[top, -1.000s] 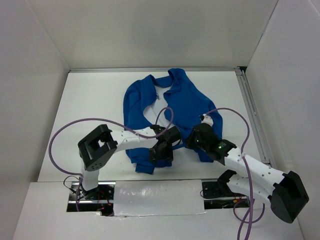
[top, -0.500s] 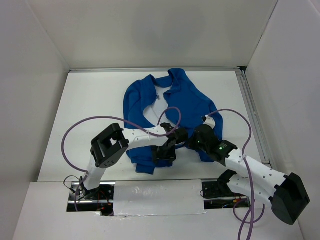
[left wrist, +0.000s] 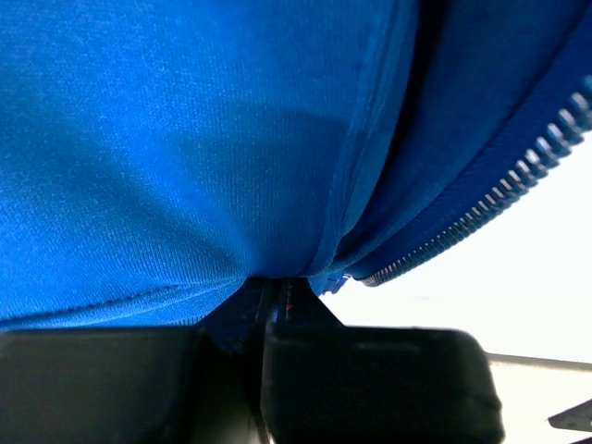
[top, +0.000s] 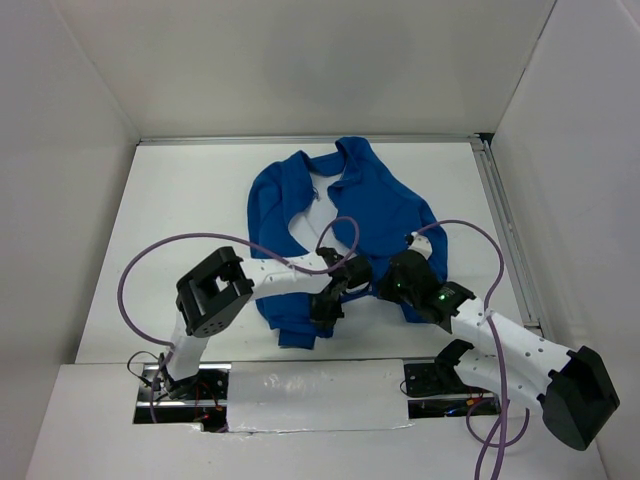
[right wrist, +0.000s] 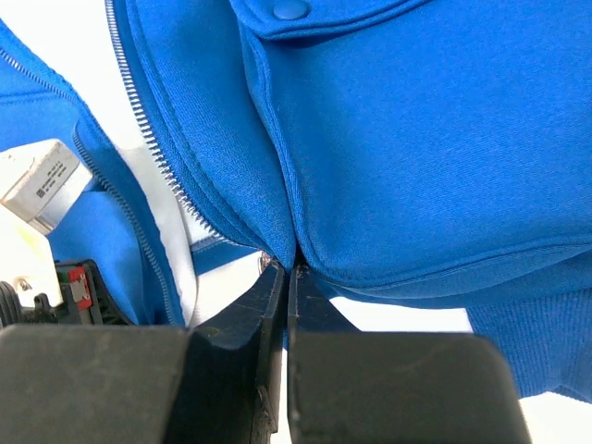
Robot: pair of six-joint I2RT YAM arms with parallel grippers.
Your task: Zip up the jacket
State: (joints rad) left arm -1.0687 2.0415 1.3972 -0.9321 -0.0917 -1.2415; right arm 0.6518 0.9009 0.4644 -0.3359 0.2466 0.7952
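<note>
The blue jacket (top: 345, 215) lies unzipped on the white table, collar toward the far wall, white lining showing in the gap. My left gripper (top: 330, 300) is shut on the jacket's bottom hem (left wrist: 277, 277) at the left front edge, with silver zipper teeth (left wrist: 518, 176) running off to the right. My right gripper (top: 385, 275) is shut on the jacket's lower right front edge (right wrist: 291, 250), beside its zipper teeth (right wrist: 176, 176) and under a pocket flap with a snap (right wrist: 291, 9).
White walls enclose the table (top: 180, 200) on three sides. A metal rail (top: 505, 230) runs along the right edge. Purple cables (top: 170, 250) loop from both arms above the jacket's lower half. A white tag (right wrist: 37, 185) shows at the left of the right wrist view.
My left gripper has closed on the jacket's hem and shifted slightly back. The left arm's elbow swung right, then eased back. The right arm has stayed put.
</note>
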